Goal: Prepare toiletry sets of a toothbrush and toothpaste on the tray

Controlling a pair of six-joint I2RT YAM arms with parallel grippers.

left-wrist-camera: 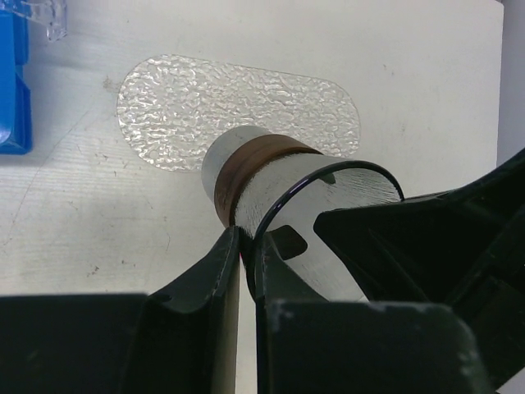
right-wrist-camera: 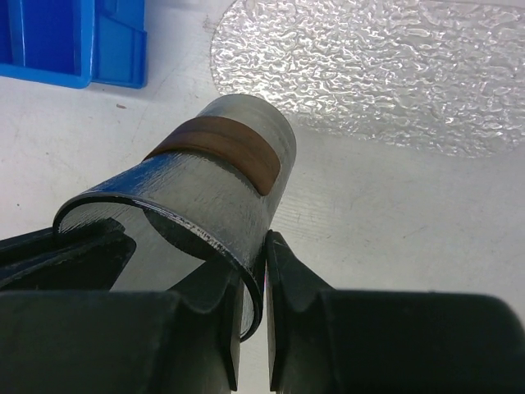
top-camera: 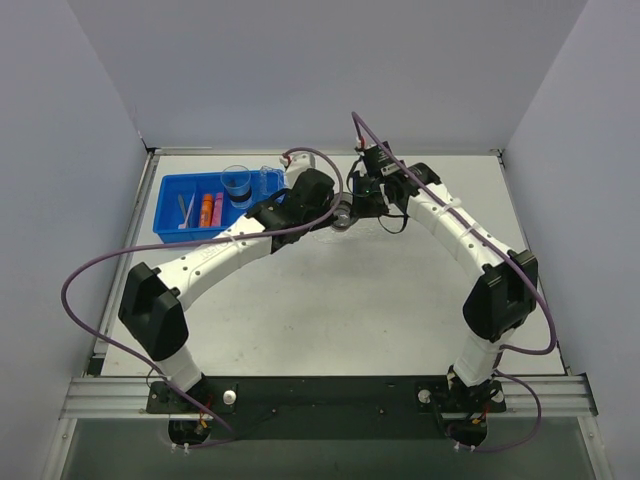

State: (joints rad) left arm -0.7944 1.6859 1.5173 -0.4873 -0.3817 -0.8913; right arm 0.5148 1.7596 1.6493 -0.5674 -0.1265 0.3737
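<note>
**Two end effectors, one banded cup**

Top external: the toothbrush (top-camera: 186,208), orange tube (top-camera: 206,209) and pink tube (top-camera: 217,208) lie in the blue bin (top-camera: 172,226), long axes 12-to-6, toward 10 o'clock on the desk (top-camera: 400,300).

Left wrist: the left end effector (left-wrist-camera: 246,242) is clamped on the rim wall of a cup (left-wrist-camera: 271,176) — base aimed at 10 toward the tray (left-wrist-camera: 180,98), whose long axis runs 9-to-3.

Right wrist: the right end effector (right-wrist-camera: 261,271) pinches that rim too.

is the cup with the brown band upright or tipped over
Roughly upright: the cup points its mouth at both wrist cameras, base toward the tray, rim pinched by left fingers and right fingers.
</note>
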